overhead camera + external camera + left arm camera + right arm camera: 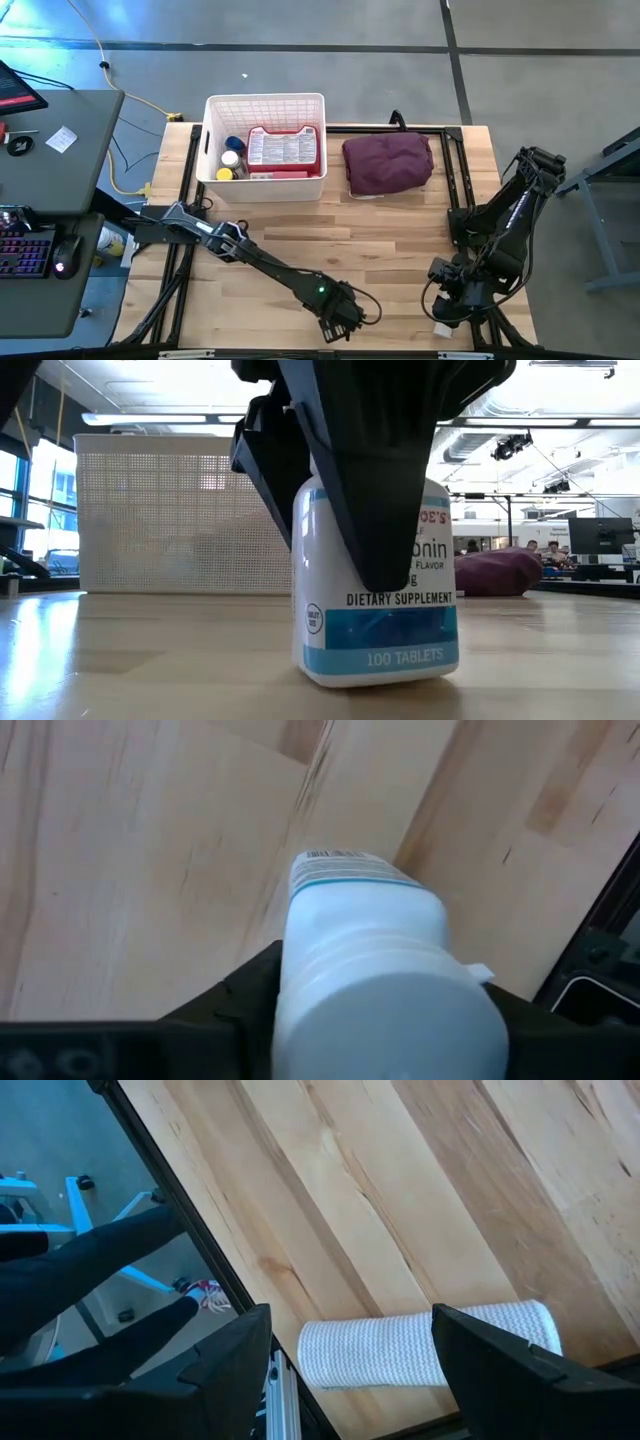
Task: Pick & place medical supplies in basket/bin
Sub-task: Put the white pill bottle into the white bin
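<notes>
White lattice basket (265, 101) toward the far edge of the wooden tabletop (400, 250), already holding a flat red case (283, 148) and a few small bottles (232, 157).

Nearer, at the front edge: left gripper (340, 320) down over a white bottle (375, 640) with a blue label (dietary supplement, a hundred tablets). Standing upright on the wood, well apart from the basket. Fingers (245, 995) on either side of its upper body, closing but not yet clenched on it.

Probably light, stiff and smooth-walled, so apt to slip or twist under hard pads. Best held across the round body just under the cap, squarely, not on the cap itself; likely to rattle, unlikely to break.

Further right, near the far edge: maroon cloth bundle (388, 164), beside the basket.

At the front right corner: right gripper (350, 1320), fingers spread and empty, hanging over a white woven roll (420, 1345) lying at the tabletop's edge.
</notes>
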`<action>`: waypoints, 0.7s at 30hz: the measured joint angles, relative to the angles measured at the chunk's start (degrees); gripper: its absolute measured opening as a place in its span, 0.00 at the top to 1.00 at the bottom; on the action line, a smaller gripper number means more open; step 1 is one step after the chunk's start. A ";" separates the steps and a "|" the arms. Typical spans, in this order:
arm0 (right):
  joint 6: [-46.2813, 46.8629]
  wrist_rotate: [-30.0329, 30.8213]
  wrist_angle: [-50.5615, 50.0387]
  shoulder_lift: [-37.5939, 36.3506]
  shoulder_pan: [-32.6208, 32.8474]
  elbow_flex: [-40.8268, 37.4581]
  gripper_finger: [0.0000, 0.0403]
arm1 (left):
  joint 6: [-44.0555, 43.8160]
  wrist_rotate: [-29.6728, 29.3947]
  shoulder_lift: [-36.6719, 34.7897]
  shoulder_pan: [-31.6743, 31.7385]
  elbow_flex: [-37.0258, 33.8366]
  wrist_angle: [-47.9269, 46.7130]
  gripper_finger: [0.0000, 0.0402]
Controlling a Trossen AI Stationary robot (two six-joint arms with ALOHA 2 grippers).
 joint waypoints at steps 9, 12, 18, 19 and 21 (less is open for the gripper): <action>0.00 0.02 0.00 0.00 0.00 0.00 0.34 | -1.28 -0.05 0.00 0.00 0.00 0.00 0.50; 0.09 0.01 0.00 0.00 0.00 0.00 0.34 | -1.69 0.08 0.00 0.00 0.00 0.00 0.48; 0.87 0.04 0.02 0.00 0.00 0.00 0.34 | -3.59 1.01 -0.02 0.09 0.69 -3.15 0.52; 0.87 0.02 0.02 0.00 0.00 0.00 0.34 | -3.67 1.05 -0.02 0.11 1.09 -4.07 0.53; 0.87 0.02 0.04 0.00 0.00 0.00 0.34 | -3.87 1.46 -0.49 0.34 1.20 -4.06 0.53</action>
